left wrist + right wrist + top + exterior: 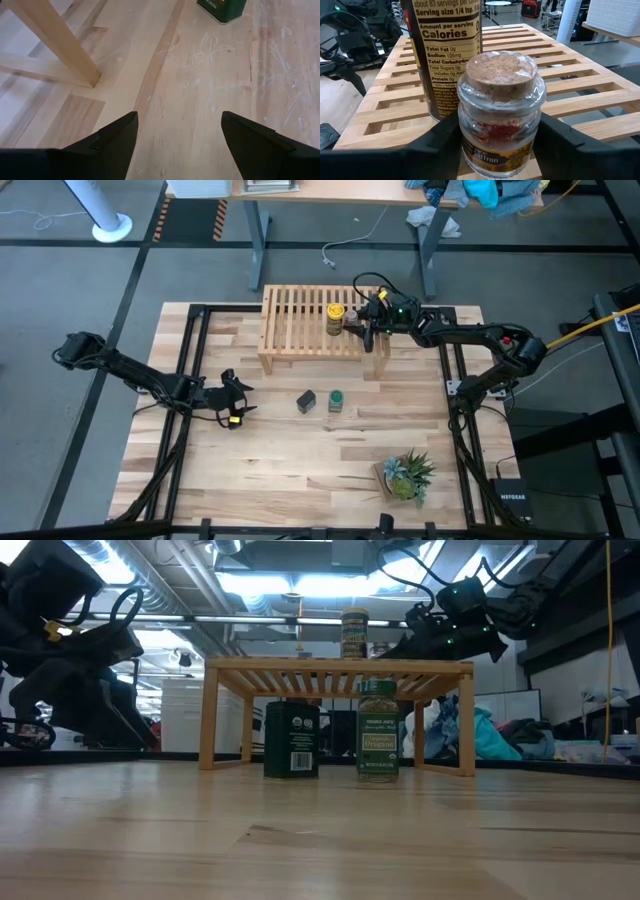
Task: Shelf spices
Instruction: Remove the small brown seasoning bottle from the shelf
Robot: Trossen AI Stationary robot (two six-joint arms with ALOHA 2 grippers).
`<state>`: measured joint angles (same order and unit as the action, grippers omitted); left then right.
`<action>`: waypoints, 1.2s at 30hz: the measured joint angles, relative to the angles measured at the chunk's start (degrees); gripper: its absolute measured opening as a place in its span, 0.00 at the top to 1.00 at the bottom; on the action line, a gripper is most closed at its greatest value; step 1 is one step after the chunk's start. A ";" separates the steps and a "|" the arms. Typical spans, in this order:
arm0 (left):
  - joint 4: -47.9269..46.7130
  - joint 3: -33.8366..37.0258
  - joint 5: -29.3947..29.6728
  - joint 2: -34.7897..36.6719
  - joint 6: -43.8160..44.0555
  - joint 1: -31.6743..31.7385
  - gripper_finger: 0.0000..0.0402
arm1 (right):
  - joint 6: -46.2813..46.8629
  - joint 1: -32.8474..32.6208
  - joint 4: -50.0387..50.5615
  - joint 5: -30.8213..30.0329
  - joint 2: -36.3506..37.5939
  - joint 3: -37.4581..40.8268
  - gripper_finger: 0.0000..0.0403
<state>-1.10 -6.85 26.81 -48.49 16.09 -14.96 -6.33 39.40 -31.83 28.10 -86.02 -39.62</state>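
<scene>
On the slatted top of the shelf [300, 320] stands the yellow-lidded jar [336, 318], label toward the right wrist camera [447, 50]. Just right of it my right gripper [500, 136] is shut on the tiny clear jar [500, 115] with red threads inside and a cork-like top [501, 72]. The black tin [306, 401] and the green-lidded jar [336, 400] stand upright on the tabletop in front of the shelf. My left gripper [240, 402] hovers open low over the table's left part, with nothing between its fingers [115, 142]. My right gripper pinches the tiny jar's glass body [467, 127] between its two fingers, one on each side, below the top. The fingers come nearly level from the table's right side. The jar is upright, its bottom down at a shelf slat [535, 170].
A small potted plant [407, 475] sits near the table's front right. The shelf's left front leg [60, 40] shows ahead of my left gripper. Bare tabletop lies between the left gripper and the tin. Black frame rails run along both table sides.
</scene>
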 joint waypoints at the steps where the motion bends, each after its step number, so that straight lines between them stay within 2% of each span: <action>1: 0.00 0.00 0.00 0.00 0.00 0.00 0.31 | 0.00 0.00 0.01 0.00 0.01 0.00 0.51; 8: 0.04 0.00 0.00 0.00 0.00 0.00 0.31 | 2.18 0.00 1.42 2.31 1.72 0.20 0.51; 16: 0.97 0.02 0.61 0.00 -3.42 0.21 0.31 | 2.21 -0.04 8.92 2.52 10.91 0.26 0.51; 24: 12.90 0.02 2.46 0.02 -5.91 4.86 0.31 | 2.03 -0.58 19.42 2.50 20.41 0.22 0.51; 29: 18.70 0.02 2.49 0.04 -10.85 8.85 0.31 | 2.05 -5.51 27.38 1.19 23.94 0.17 0.51; 36: 20.22 0.02 2.43 0.20 -14.05 11.06 0.31 | 3.13 -18.12 34.70 -8.74 26.69 0.17 0.51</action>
<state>19.11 -6.83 29.23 -48.29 2.03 -3.90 -3.20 21.28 2.86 19.36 -59.33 -39.44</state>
